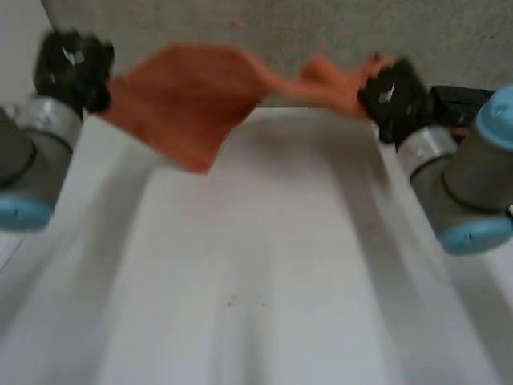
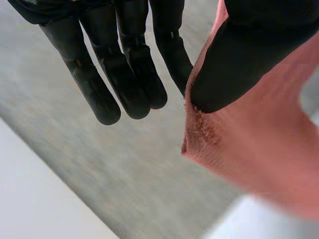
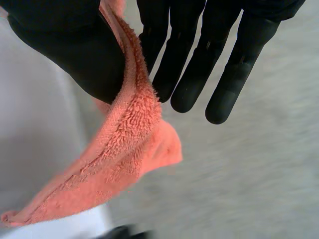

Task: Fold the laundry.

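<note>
Item: orange towel (image 1: pixel 188 100) — held up between both hands at the 12 o'clock edge of the white table (image 1: pixel 256 273).

One end was gripped at 10 o'clock by the left hand (image 1: pixel 72 68), the other at 2 o'clock by the right hand (image 1: pixel 393 92). A loose corner was drooped towards 6 o'clock over the table's far edge; whether it touched the table could not be told.

Left hand: the towel edge was pinched under the thumb (image 2: pixel 239 59) against the nearest finger, and the other fingers (image 2: pixel 124 74) were kept straight.

Right hand: a bunched towel edge was pinched between the thumb and straight fingers.

Surroundings — grey wall (image 1: pixel 337 28) was seen beyond the table at 12 o'clock. The table was flanked by the left arm (image 1: pixel 32 160) at 9 o'clock and the right arm (image 1: pixel 465 184) at 3 o'clock.
</note>
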